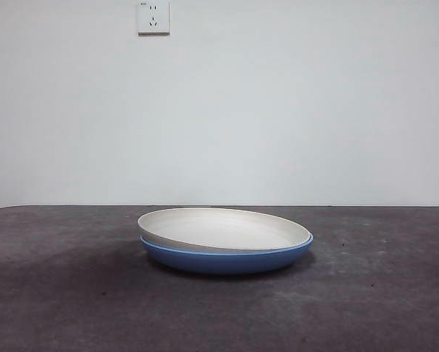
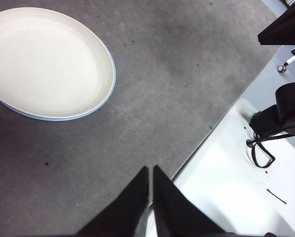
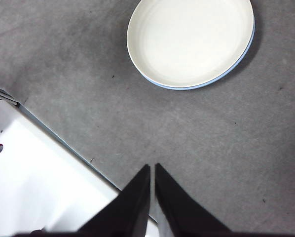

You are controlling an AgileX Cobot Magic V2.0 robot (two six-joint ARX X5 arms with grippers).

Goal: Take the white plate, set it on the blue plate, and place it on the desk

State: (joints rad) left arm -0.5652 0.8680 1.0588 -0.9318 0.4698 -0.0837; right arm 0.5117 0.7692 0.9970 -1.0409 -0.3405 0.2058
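The white plate [image 1: 223,228] lies nested in the blue plate [image 1: 227,259] at the middle of the desk [image 1: 65,293], a little tilted. In the left wrist view the white plate [image 2: 44,61] shows with a thin blue rim [image 2: 105,94] under it. The right wrist view shows the white plate [image 3: 189,42] and the blue rim [image 3: 236,66] too. My left gripper [image 2: 151,170] is shut and empty, high above the desk's edge, away from the plates. My right gripper [image 3: 152,168] is shut and empty, also high and apart from the plates. Neither arm shows in the front view.
A white wall with a power socket [image 1: 153,17] stands behind the desk. In the wrist views a white surface [image 2: 231,192] borders the desk's edge, with black equipment [image 2: 280,111] on it, and the same white surface [image 3: 34,168] shows on the other side.
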